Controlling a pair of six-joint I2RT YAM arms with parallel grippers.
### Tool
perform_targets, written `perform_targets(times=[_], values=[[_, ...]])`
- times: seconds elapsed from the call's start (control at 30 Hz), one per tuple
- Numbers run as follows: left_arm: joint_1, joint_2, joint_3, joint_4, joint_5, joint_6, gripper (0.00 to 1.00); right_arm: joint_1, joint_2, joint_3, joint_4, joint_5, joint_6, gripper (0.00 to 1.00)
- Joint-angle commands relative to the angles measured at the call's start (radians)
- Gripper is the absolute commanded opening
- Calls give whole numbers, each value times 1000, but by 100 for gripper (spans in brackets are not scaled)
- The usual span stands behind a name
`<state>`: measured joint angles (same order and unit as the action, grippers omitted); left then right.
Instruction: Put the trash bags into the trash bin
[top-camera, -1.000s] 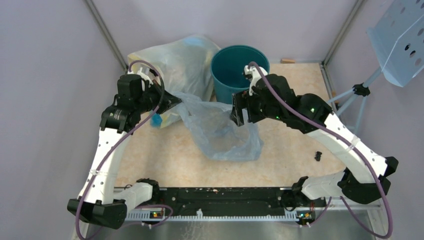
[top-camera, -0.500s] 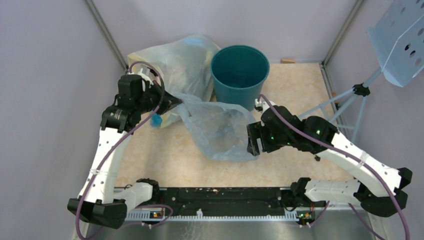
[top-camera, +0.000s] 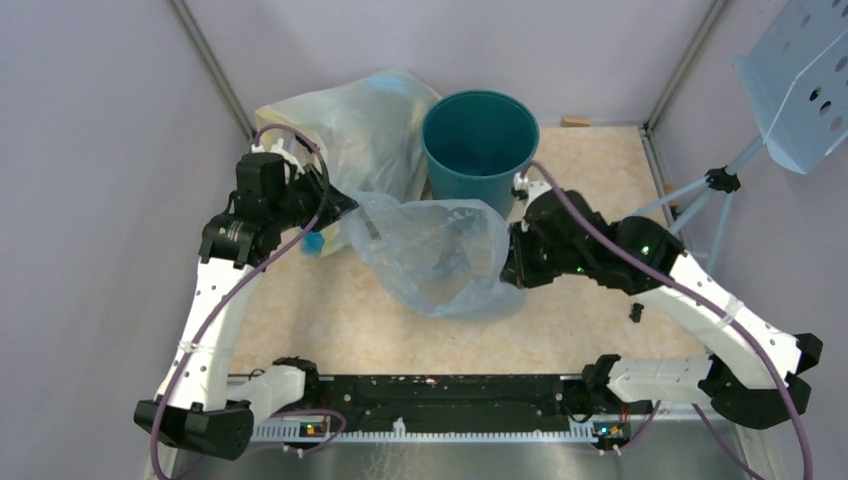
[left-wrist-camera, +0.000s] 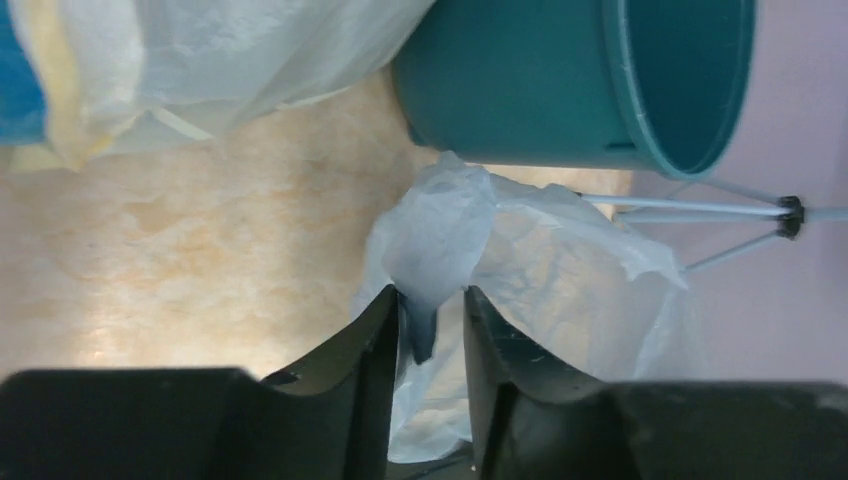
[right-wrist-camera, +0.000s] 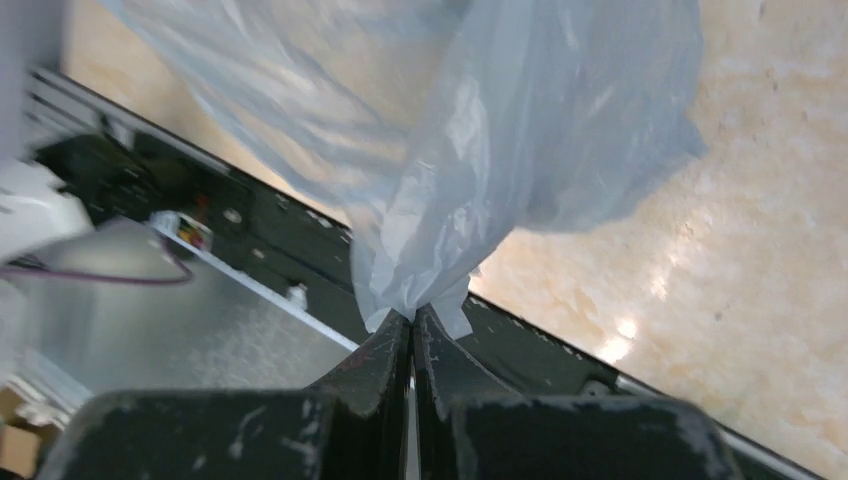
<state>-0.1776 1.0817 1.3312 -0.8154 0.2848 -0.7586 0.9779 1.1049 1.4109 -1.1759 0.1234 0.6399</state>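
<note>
**Right claw (right-wrist-camera: 412, 318) clamped on pale-blue bag (top-camera: 435, 255); left claw (left-wrist-camera: 428, 300) barely parted**

Nearest the arm bases, the right claw is seen pressed fully together. A gathered, crumpled edge of the pale-blue bag is pinched between its fingertips. In the wrist view the plastic is spread up and outward from that pinch. The black rail (top-camera: 450, 390) at the near edge and the marbled beige table (top-camera: 330, 320) are seen beneath it. A small black object (top-camera: 636, 312) is seen on the table beside the right arm.

From above, the bag is found in the middle of the table, puffed and crinkled, stretched between the two claws. Its right side is held by the right claw, and its far-left corner is drawn up to the left claw. None of it is inside the bin (top-camera: 470, 185).

Further back on the left, the left claw is held with its jaws a little apart. A fold of the bag is draped over the fingertips. A dark tip of that fold hangs in the gap, with space showing beside it.

Beyond that claw, a small blue item (top-camera: 314, 241) is seen just beside a large yellowish bag (top-camera: 355, 130). The bin is stood upright at the far edge, just to the right of the yellowish bag. The pale-blue bag's far edge lies just in front of the bin's wall. At the far right, a perforated blue panel (top-camera: 800, 80) is carried on a stand.
</note>
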Motion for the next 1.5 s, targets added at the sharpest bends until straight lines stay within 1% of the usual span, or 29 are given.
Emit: perform_targets(times=[0.0, 0.03, 0.07, 0.1, 0.13, 0.17, 0.2, 0.23, 0.3, 0.33, 0.4, 0.43, 0.47, 0.5, 0.57, 0.7, 0.87, 1.0, 1.13, 1.2, 1.3, 1.43, 1.47], values=[[4, -28, 44, -87, -194, 181, 63, -96, 53, 209, -82, -154, -10, 0], [4, -25, 70, -116, -258, 211, 81, -112, 70, 226, -100, -192, -13, 0], [4, -29, 89, -103, -273, 268, 93, -121, 84, 236, -118, -217, -14, 0], [4, -37, 98, -72, -265, 329, 98, -122, 97, 239, -133, -229, -14, 0], [4, -53, 98, -26, -241, 372, 98, -123, 107, 236, -141, -243, -14, 0], [4, -71, 87, 32, -197, 412, 94, -122, 112, 229, -140, -258, -13, 0], [4, -94, 62, 101, -143, 448, 88, -122, 114, 222, -134, -267, -9, 0], [4, -118, 32, 202, -88, 478, 81, -123, 113, 216, -129, -274, -1, 0], [4, -157, -37, 334, 44, 496, 59, -133, 111, 211, -108, -287, 14, 0], [4, -175, -71, 387, 94, 476, 44, -140, 110, 211, -105, -290, 15, 0], [2, -196, -141, 470, 154, 401, 23, -156, 112, 219, -113, -291, 15, 0], [-3, -204, -178, 504, 167, 359, 16, -165, 113, 226, -119, -291, 13, 0], [-12, -211, -221, 556, 212, 330, 11, -174, 114, 232, -122, -291, 14, 0], [-28, -216, -285, 624, 266, 322, 1, -181, 112, 234, -123, -293, 13, 0], [-107, -221, -339, 687, 278, 344, 0, -192, 111, 242, -120, -301, 17, 0], [-344, -209, -370, 722, 188, 524, 0, -213, 112, 265, -125, -321, 23, 0], [-505, -185, -421, 797, 169, 619, 0, -255, 112, 280, -100, -375, 43, 0], [-643, -188, -475, 858, 109, 714, 0, -294, 117, 273, -48, -440, 67, 0], [-733, -134, -516, 869, 65, 806, 0, -308, 124, 293, -28, -475, 80, 0], [-754, -105, -544, 907, 54, 839, 0, -313, 127, 312, -37, -482, 82, 0], [-758, -51, -592, 1021, 42, 839, 0, -319, 130, 333, -43, -511, 81, 0], [-758, 62, -652, 1198, 32, 838, 0, -324, 130, 355, -49, -555, 69, 0], [-758, 91, -655, 1221, 25, 825, 0, -327, 130, 360, -48, -577, 62, 0]])
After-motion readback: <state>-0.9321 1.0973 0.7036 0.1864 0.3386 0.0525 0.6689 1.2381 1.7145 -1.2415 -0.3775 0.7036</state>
